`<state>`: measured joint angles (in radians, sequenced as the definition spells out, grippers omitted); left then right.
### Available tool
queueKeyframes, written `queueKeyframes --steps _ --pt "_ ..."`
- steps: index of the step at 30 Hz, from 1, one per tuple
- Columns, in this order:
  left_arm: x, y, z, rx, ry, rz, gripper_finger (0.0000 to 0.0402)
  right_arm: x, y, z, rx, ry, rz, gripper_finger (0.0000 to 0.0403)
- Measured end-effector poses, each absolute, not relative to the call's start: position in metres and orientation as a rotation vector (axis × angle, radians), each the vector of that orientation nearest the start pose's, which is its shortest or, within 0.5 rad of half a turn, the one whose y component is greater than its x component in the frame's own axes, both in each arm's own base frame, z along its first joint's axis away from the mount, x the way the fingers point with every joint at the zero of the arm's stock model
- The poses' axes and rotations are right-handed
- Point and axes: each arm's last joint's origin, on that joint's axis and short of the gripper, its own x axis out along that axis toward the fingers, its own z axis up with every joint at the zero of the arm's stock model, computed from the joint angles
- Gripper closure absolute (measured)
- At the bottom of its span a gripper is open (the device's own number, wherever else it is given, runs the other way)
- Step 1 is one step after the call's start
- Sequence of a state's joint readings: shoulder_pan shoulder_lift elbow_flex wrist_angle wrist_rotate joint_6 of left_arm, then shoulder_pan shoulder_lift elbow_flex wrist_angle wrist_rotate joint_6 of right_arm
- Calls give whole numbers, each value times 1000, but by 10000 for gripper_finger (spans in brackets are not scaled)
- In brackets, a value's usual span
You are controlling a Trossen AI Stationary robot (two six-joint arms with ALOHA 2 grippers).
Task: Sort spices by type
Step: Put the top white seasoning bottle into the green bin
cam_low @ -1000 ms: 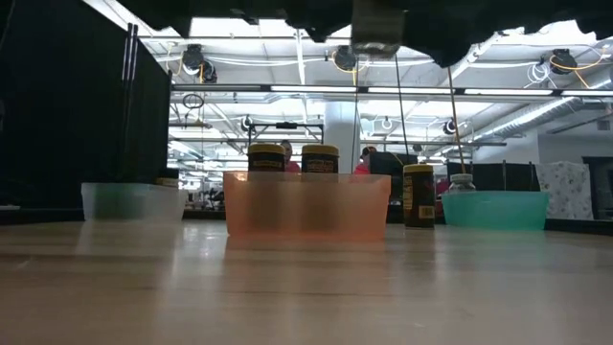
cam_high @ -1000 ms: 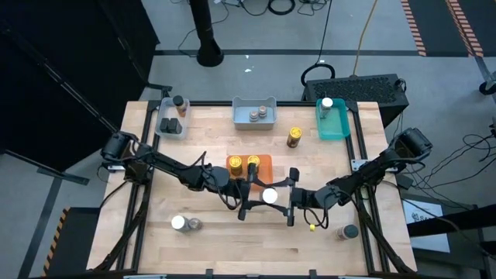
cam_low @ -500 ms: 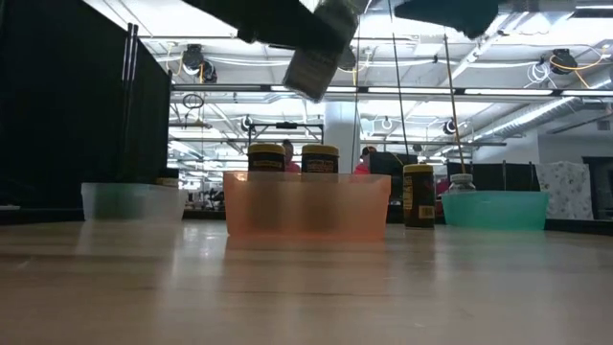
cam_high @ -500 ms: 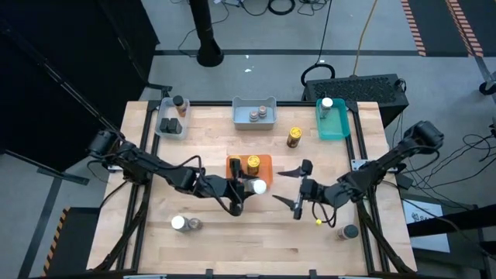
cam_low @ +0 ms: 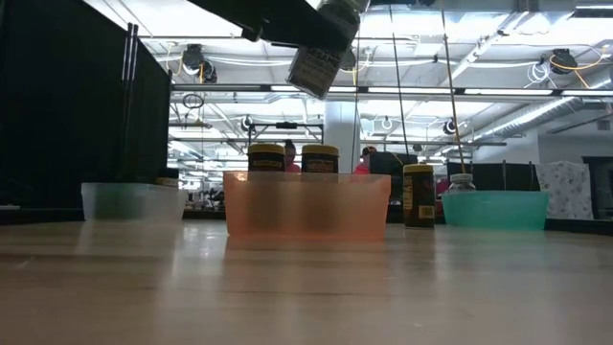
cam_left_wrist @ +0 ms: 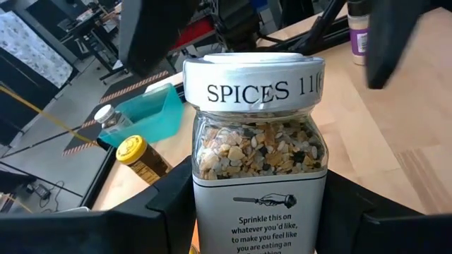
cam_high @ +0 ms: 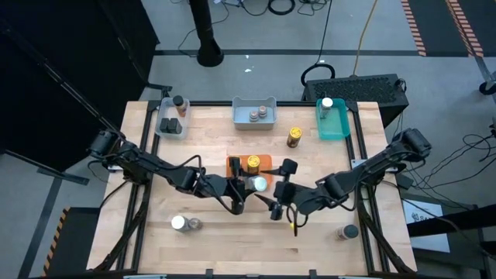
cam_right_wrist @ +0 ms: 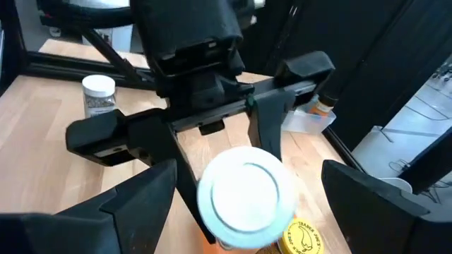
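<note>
The left gripper (cam_high: 246, 186) is clamped on a white-lidded spice jar (cam_high: 258, 184), holding it in the air just in front of the orange tray (cam_high: 266, 160) with its two yellow-lidded jars (cam_high: 253, 162). Just to the right of that jar, the right gripper (cam_high: 280, 191) faces it with fingers spread wide, gripping nothing, above the worktop (cam_high: 217, 240).

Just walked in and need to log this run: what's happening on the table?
The left gripper holds a white-lidded spice jar in the air near the orange tray, which has two yellow-lidded jars in it. The right gripper is open, right beside that jar but not gripping it. Other jars wait loose on the table or sit in the trays along the far edge.
</note>
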<state>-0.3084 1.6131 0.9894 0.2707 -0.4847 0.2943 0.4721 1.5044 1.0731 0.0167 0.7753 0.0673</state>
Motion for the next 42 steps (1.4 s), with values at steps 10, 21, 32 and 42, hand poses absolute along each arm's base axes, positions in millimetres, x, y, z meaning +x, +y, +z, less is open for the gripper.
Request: queueKeyframes --steps 10,21,32,42 --pt "339 -98 242 426 338 115 193 309 128 281 -161 373 -274 164" --pt "339 -99 241 377 339 128 174 312 120 282 -136 376 -258 225" --pt "336 -93 237 482 403 270 90 277 68 307 189 431 -502 225" --pt "319 -83 261 587 431 473 87 194 -51 316 595 536 -1211 225"
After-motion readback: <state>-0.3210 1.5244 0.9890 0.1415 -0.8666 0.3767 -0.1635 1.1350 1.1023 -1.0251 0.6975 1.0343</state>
